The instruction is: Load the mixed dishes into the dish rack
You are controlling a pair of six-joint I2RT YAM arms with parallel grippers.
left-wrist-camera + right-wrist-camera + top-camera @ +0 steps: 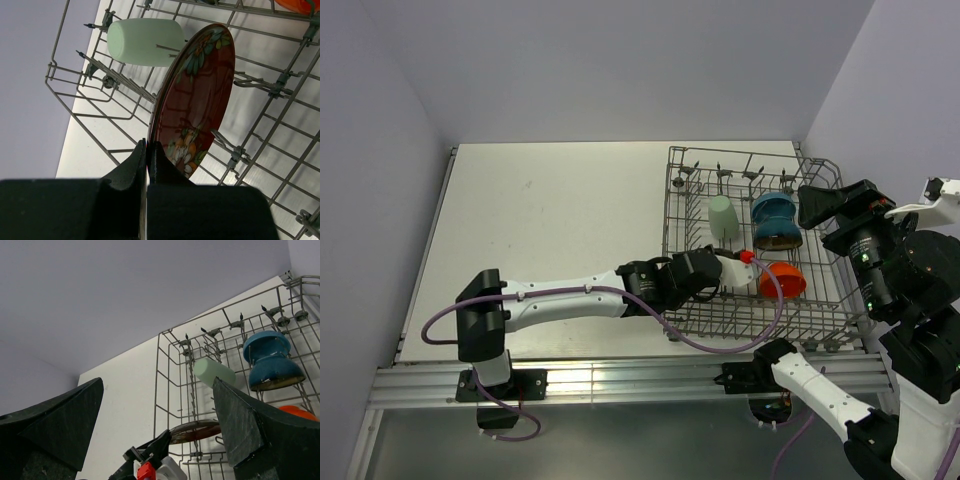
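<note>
Your left pincer (148,148) is shut tight on the near rim of the red patterned plate (197,95). The plate is inside the dish rack (667,200), in its near left part, above the floor wires. The rack stands on the right side of the desk (560,230).

The plate stands on its edge and leans a bit. Its long way runs straight out from the pincer, toward the right side of the rack. So the plate is right in front of the left pincer, and the left arm is the near one. I cannot tell if the low rim sits on the wires, so I think you should check that before you let go.

The plate is dark red, with green leaves and pale flowers on it. It looks thin and shiny. The pale green cup (145,42) leans upside down just past the plate's far rim. The blue bowl (775,212) and the orange-red bowl (785,282) sit more to the right.

Your right pincer (157,385) is wide and holds nothing. It hangs by the right side of the rack, well apart from the plate.
</note>
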